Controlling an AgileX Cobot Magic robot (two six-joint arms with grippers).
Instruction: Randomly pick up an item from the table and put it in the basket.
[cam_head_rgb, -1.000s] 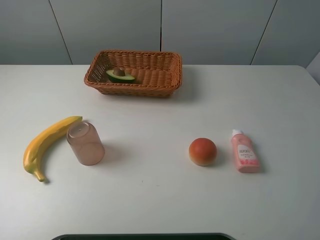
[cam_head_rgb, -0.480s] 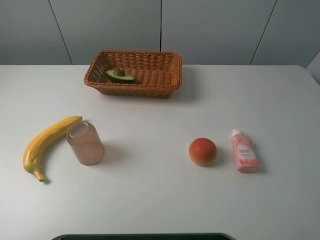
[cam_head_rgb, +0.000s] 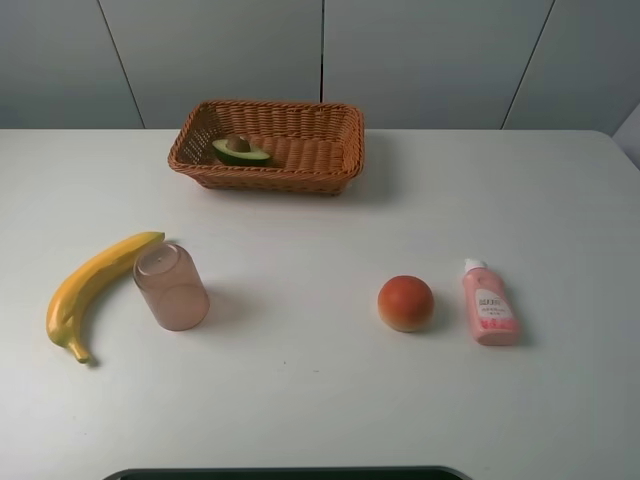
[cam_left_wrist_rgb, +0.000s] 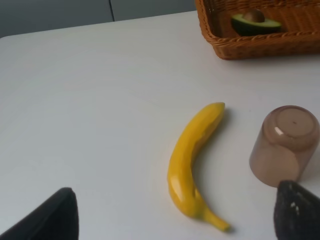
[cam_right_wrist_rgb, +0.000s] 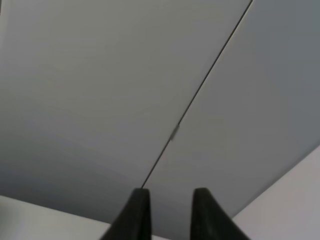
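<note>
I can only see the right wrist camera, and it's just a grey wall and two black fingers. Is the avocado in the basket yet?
Observer: Yes, the halved avocado lies inside the basket, near its left end, pit up.
Operator: What else is out there?
Observer: A banana, a pinkish cup, a round orange-red fruit and a pink bottle sit on the table.
Operator: Is the other gripper holding anything?
Observer: No, the left gripper is open and empty, above the banana.
</note>
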